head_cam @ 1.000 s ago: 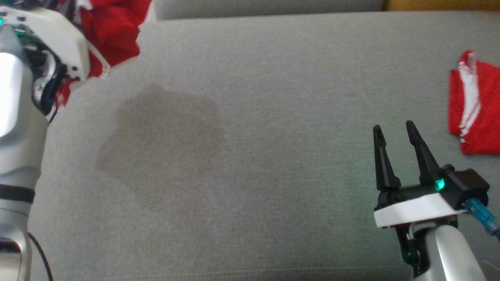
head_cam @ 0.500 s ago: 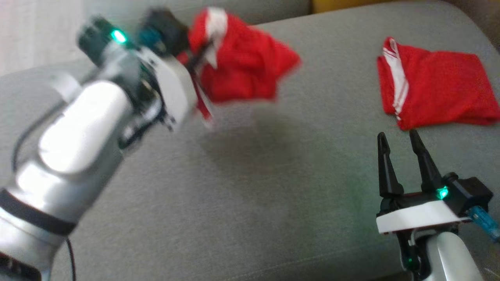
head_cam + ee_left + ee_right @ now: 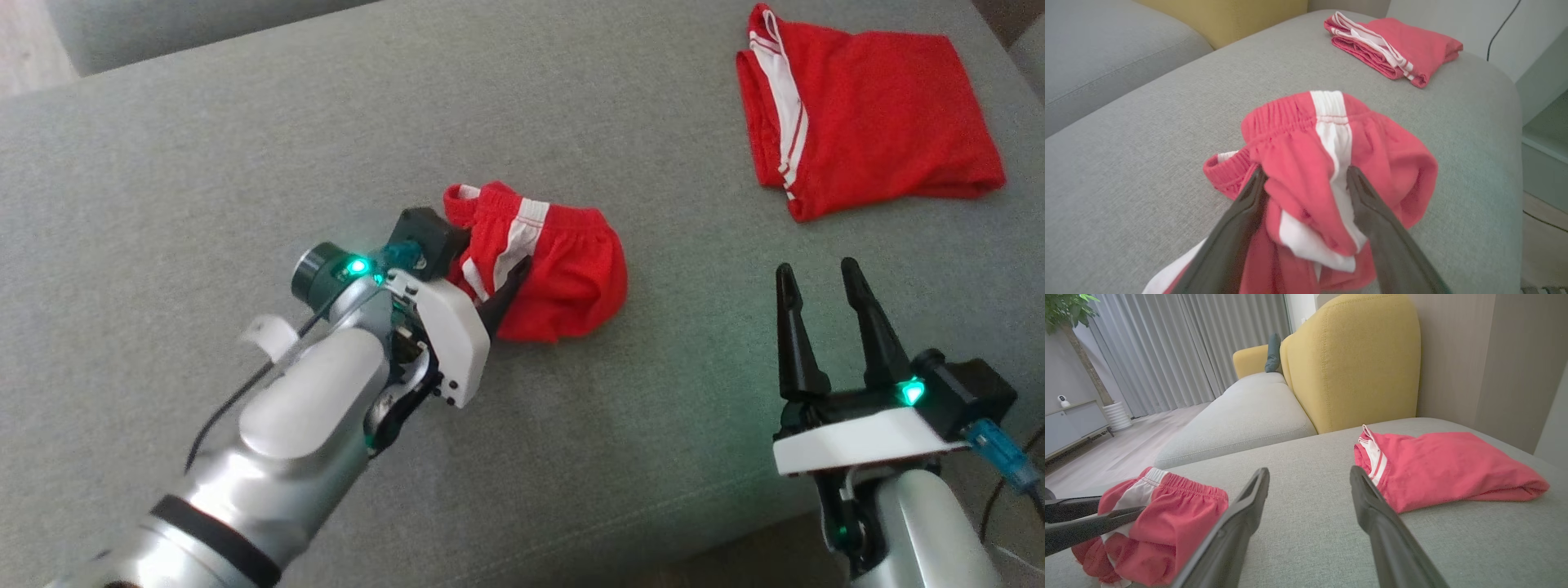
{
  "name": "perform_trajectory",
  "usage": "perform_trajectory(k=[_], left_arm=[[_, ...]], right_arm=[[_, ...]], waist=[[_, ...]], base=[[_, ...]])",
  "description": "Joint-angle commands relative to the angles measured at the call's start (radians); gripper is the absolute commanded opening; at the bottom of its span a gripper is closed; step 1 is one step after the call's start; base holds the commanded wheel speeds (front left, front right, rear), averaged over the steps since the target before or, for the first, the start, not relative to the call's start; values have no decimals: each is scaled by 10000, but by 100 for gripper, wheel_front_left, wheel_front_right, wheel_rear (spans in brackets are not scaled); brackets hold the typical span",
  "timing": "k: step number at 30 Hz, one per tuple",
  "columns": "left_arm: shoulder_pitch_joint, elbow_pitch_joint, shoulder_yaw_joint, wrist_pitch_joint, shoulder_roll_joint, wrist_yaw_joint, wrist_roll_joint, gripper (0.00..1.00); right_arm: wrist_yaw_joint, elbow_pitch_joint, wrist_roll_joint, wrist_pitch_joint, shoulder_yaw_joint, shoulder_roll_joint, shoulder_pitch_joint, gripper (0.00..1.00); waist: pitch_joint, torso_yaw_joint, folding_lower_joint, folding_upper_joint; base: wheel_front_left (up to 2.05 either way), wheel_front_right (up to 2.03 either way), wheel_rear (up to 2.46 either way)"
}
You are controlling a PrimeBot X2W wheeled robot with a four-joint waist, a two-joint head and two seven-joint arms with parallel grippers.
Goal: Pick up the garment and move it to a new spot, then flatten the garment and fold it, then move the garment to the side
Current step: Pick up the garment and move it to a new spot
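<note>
The garment [image 3: 563, 269] is a pair of red shorts with white stripes, lying crumpled in the middle of the grey cushion [image 3: 245, 163]. My left gripper [image 3: 498, 282] reaches into its near-left side. In the left wrist view, the left gripper [image 3: 1306, 173] is open, its two fingers spread wide with a bunch of the garment [image 3: 1306, 134] lying loose between them. The right wrist view shows the garment [image 3: 1163, 522] resting on the cushion at the lower left. My right gripper [image 3: 816, 273] hovers open and empty over the cushion's near right, apart from the garment.
A second red garment [image 3: 865, 106], folded, lies at the cushion's far right corner. A yellow backrest [image 3: 1351, 355] and another grey seat [image 3: 1241, 412] stand beyond. The cushion's front edge [image 3: 653, 523] runs along the bottom right.
The head camera has swung. My left gripper brought the garment down from the air onto the cushion and opened its fingers. The right gripper stayed open.
</note>
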Motion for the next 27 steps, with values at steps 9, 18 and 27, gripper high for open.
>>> perform_trajectory(k=[9, 18, 27], left_arm=[[381, -7, 746, -1956, -229, 726, -58, 100], [1895, -949, 1365, -2652, 171, 1634, -319, 100], [4192, -3411, 2940, -2803, 564, 2993, -95, 100]], right_arm=[[65, -148, -230, -98, 112, -45, -142, 100], [65, -287, -482, 190, -232, -45, 240, 100], [65, -538, -708, 302, -546, -45, 763, 100]], waist=[[-793, 926, -2, 0], [-1738, 1880, -2, 0], [-2281, 2674, -2, 0]], base=[[0, 0, 0], [0, 0, 0], [0, 0, 0]])
